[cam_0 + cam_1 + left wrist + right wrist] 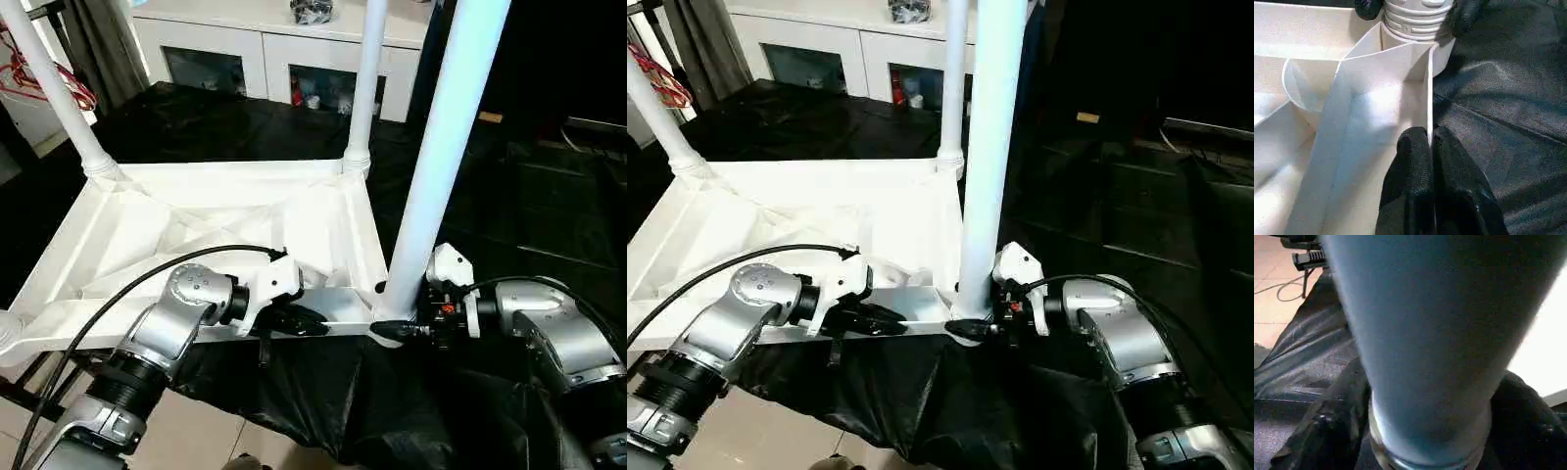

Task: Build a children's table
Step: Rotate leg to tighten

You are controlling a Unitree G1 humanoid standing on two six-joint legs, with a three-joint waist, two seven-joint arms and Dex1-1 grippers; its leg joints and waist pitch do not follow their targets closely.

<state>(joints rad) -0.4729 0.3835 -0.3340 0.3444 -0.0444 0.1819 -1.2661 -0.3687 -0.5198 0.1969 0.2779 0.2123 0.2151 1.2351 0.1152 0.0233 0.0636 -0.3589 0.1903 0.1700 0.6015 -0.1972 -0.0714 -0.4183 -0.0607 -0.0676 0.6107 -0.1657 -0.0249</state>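
Left eye view: the white plastic tabletop (196, 230) lies upside down on a black cloth (294, 392), its X-ribbed underside facing up. Three white tube legs stand upright in corner sockets: the far left leg (59, 93), the far right leg (364, 88) and the near right leg (446, 147).

The left claw (306, 320) sits at the near edge of the tabletop, its two black fingers (1420, 191) pressed together on the thin upright rim wall (1429, 98), one finger on each side of it. Ahead of this claw along the rim stands the threaded base of the near right leg in its socket (1415, 22).

The right claw (397, 331) is at the foot of the near right leg, on the side away from the left claw. Its fingers (1332, 431) stand apart, one on either side of the leg's base just above the socket; the tube lies between them and whether they press on it cannot be told. The two claws are near each other, with the leg's foot between them.

Beyond the tabletop, well away from both claws, stands a white cabinet with glass doors (255, 49).
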